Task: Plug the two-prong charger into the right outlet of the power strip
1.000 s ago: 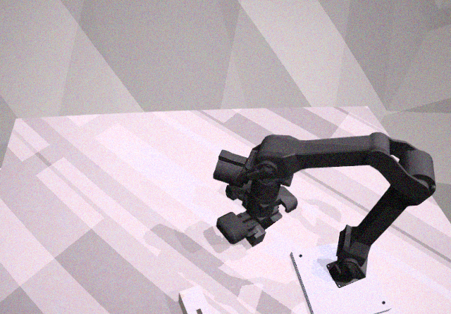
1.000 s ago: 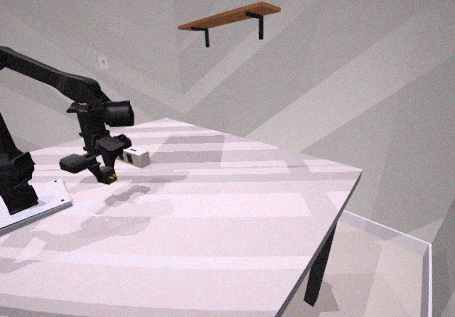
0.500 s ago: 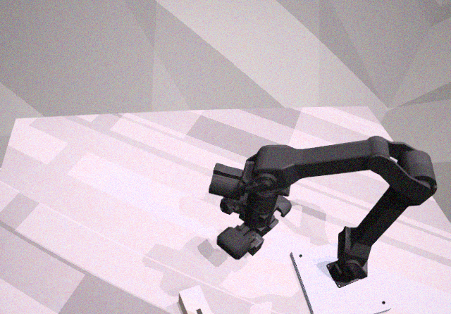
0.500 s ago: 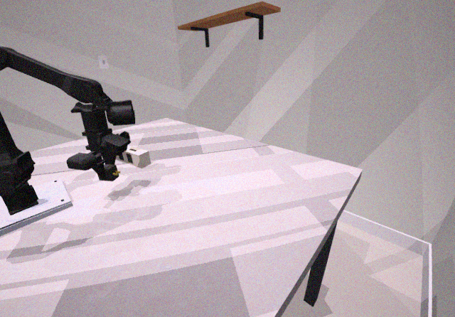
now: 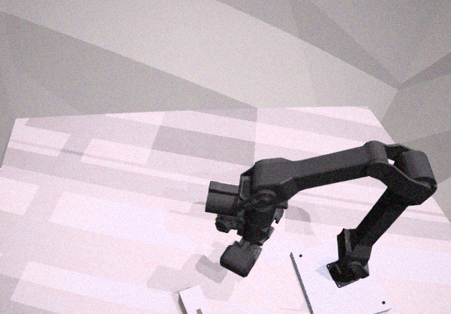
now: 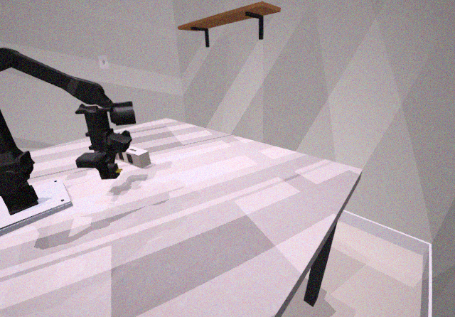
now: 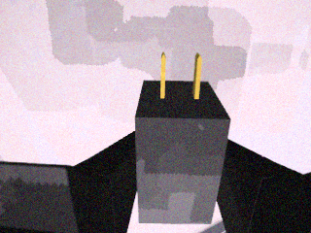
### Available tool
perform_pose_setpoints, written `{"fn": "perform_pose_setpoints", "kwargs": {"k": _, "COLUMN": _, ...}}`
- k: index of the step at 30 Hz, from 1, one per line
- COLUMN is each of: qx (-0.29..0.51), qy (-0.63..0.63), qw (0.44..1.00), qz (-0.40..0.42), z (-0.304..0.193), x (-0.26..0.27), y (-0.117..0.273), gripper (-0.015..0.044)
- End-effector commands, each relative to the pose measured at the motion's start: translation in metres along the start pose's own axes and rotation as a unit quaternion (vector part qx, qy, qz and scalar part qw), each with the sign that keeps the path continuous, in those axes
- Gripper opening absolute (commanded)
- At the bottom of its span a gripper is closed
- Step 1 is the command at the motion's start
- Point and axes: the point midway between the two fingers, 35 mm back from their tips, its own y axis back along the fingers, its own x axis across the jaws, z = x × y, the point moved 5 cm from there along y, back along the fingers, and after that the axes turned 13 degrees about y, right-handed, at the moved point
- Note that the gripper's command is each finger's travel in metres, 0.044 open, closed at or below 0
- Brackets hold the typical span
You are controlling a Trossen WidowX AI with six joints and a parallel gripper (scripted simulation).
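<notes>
Gripping the charger between its partly closed fingers, the black parallel-jaw gripper [image 5: 251, 238] [image 6: 109, 170] [image 7: 174, 141] hangs above a broad, pale, flat-topped table [image 5: 109, 230] [image 6: 220, 232], its opening set by the block between the fingers. From the gripper, the black jointed robot arm [image 5: 328, 165] [image 6: 44, 71] stretches toward 2 o'clock in the top view and 10 o'clock in the exterior view. A flat white base plate [image 5: 328, 296] [image 6: 55, 192] carries the arm's foot, at about 4 o'clock from the gripper in the top view. On the wall, at 1 to 2 o'clock from the gripper in the exterior view, is a long brown wooden shelf [image 6: 227, 16] on black brackets.

On the table, apart from the gripper, sits a white box-shaped power strip [image 5: 192, 299] [image 6: 139, 158]; it lies at 7 o'clock in the top view, cut by the frame edge, and its length runs 4 to 10 o'clock in the exterior view.

Held in the gripper, the dark rectangular charger [image 6: 113, 173] [image 7: 181, 160] has its long axis running 6 to 12 o'clock in the wrist view. Its two slim yellow metal prongs [image 6: 118, 170] [image 7: 180, 76] point toward 12 there, and toward roughly 3 o'clock in the exterior view, outside the strip.
</notes>
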Motion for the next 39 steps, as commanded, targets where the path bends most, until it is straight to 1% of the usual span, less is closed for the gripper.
{"fn": "perform_pose_setpoints", "kwargs": {"k": 1, "qx": 0.000, "qy": 0.028, "qw": 1.000, "qz": -0.004, "z": -0.001, "x": 0.005, "y": -0.003, "gripper": 0.0000}}
{"fn": "perform_pose_setpoints", "kwargs": {"k": 20, "qx": 0.003, "qy": 0.172, "qw": 0.985, "qz": -0.012, "z": -0.009, "x": 0.037, "y": -0.014, "gripper": 0.0000}}
{"fn": "perform_pose_setpoints", "kwargs": {"k": 39, "qx": 0.006, "qy": 0.312, "qw": 0.950, "qz": -0.020, "z": -0.022, "x": 0.068, "y": -0.025, "gripper": 0.0000}}
